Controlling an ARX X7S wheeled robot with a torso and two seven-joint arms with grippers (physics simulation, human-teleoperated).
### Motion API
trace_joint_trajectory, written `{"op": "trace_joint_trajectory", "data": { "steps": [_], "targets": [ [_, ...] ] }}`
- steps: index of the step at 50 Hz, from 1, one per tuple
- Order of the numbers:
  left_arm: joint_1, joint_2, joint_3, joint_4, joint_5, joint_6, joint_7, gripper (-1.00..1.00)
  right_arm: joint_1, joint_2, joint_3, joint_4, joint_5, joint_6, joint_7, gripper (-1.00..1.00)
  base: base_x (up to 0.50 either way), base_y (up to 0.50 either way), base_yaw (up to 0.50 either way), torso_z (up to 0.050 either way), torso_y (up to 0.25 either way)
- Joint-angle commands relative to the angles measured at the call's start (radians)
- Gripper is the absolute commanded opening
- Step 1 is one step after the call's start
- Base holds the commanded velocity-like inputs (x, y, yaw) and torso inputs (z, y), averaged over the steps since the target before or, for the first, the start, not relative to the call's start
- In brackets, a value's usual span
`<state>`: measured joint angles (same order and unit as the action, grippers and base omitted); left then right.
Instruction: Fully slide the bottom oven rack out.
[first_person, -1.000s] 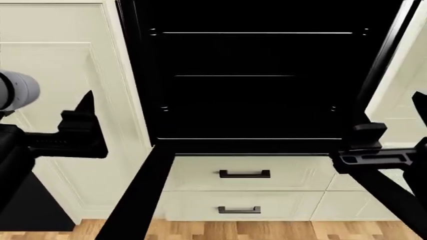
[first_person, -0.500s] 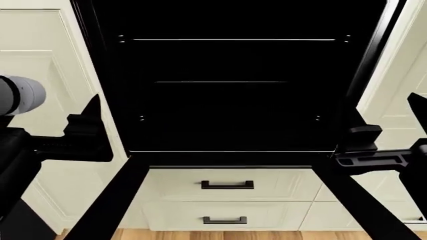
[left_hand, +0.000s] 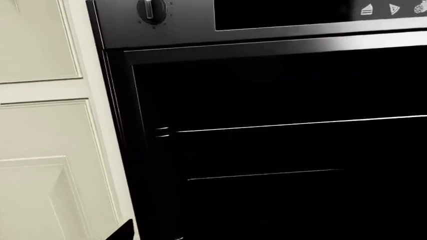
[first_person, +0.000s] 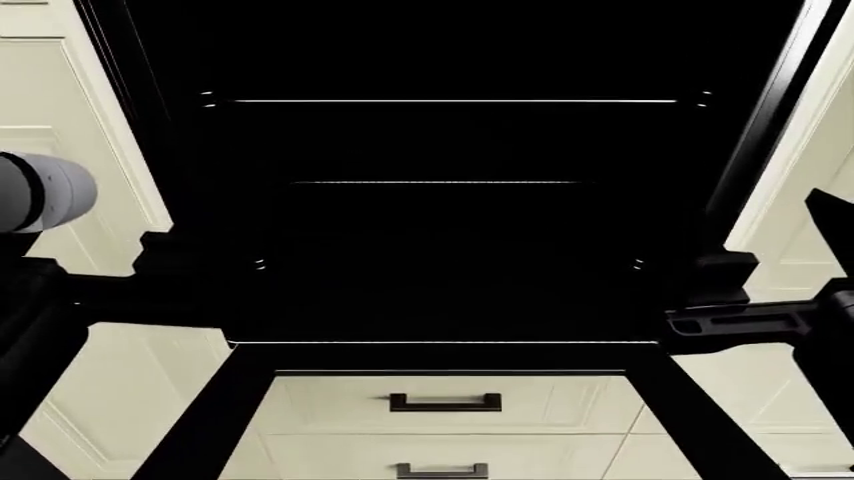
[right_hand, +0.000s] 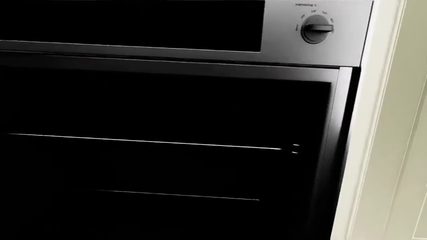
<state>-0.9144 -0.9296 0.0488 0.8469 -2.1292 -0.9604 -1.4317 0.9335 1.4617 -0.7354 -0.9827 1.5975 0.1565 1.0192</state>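
Bottom oven rack (first_person: 447, 343) shows only as a thin bright line in oven (first_person: 441, 230); both grippers' spread can't be told.

Black oven (first_person: 441, 230) with thin bright rack lines (first_person: 454, 101); cream cabinets (left_hand: 40, 150); black drawer handles (first_person: 446, 403).

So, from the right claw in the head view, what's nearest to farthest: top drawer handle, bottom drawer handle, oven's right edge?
1. oven's right edge, just above the right claw.
2. top drawer handle, down toward the middle.
3. bottom drawer handle, lowest, under that one.
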Motion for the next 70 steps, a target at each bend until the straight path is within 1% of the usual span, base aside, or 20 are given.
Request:
{"op": "trace_joint_trajectory", "data": {
  "steps": [1, 5, 10, 19, 27, 32, 41, 47, 54, 65, 70],
  "targets": [
    [-0.048, -0.038, 0.043, -0.044, -0.089, 0.021, 0.002, 1.00, 0.212, -0.028, 0.102, 0.015, 0.305, 0.171, 0.022, 1.00, 0.00, 0.00, 0.00, 0.000, 0.000],
    [-0.146, -0.081, 0.100, -0.089, -0.188, 0.027, -0.024, 1.00, 0.421, -0.098, 0.145, 0.098, 0.531, 0.356, 0.091, 1.00, 0.00, 0.00, 0.00, 0.000, 0.000],
    [-0.242, -0.112, 0.159, -0.123, -0.282, 0.038, -0.050, 1.00, 0.571, -0.169, 0.139, 0.186, 0.674, 0.477, 0.163, 1.00, 0.00, 0.00, 0.00, 0.000, 0.000],
    [-0.360, -0.143, 0.231, -0.152, -0.393, 0.057, -0.078, 1.00, 0.699, -0.230, 0.118, 0.276, 0.772, 0.571, 0.228, 1.00, 0.00, 0.00, 0.00, 0.000, -0.029],
    [-0.463, -0.165, 0.298, -0.181, -0.467, 0.071, -0.098, 1.00, 0.785, -0.254, 0.104, 0.344, 0.840, 0.628, 0.267, 1.00, 0.00, 0.00, 0.00, 0.000, -0.240],
    [-0.500, -0.177, 0.328, -0.186, -0.488, 0.082, -0.097, 1.00, 0.837, -0.269, 0.096, 0.373, 0.870, 0.663, 0.292, 1.00, 0.00, 0.00, 0.00, 0.000, -0.250],
    [-0.533, -0.193, 0.355, -0.184, -0.497, 0.098, -0.083, 1.00, 0.838, -0.270, 0.095, 0.374, 0.865, 0.665, 0.289, 1.00, 0.00, 0.00, 0.00, 0.000, -0.250],
    [-0.510, -0.192, 0.360, -0.161, -0.494, 0.136, -0.063, 1.00, 0.802, -0.253, 0.102, 0.356, 0.843, 0.642, 0.266, 1.00, 0.00, 0.00, 0.00, 0.000, -0.250],
    [-0.517, -0.192, 0.376, -0.159, -0.490, 0.146, -0.057, 1.00, 0.784, -0.238, 0.106, 0.347, 0.837, 0.630, 0.258, 1.00, 0.00, 0.00, 0.00, 0.000, -0.250],
    [-0.549, -0.180, 0.404, -0.168, -0.489, 0.153, -0.053, 1.00, 0.785, -0.243, 0.099, 0.356, 0.839, 0.634, 0.262, 1.00, 0.00, 0.00, 0.00, 0.000, -0.250],
    [-0.548, -0.171, 0.413, -0.169, -0.475, 0.161, -0.044, 1.00, 0.759, -0.238, 0.098, 0.344, 0.833, 0.614, 0.254, 1.00, 0.00, 0.00, 0.00, 0.000, -0.169]
  ]
}}
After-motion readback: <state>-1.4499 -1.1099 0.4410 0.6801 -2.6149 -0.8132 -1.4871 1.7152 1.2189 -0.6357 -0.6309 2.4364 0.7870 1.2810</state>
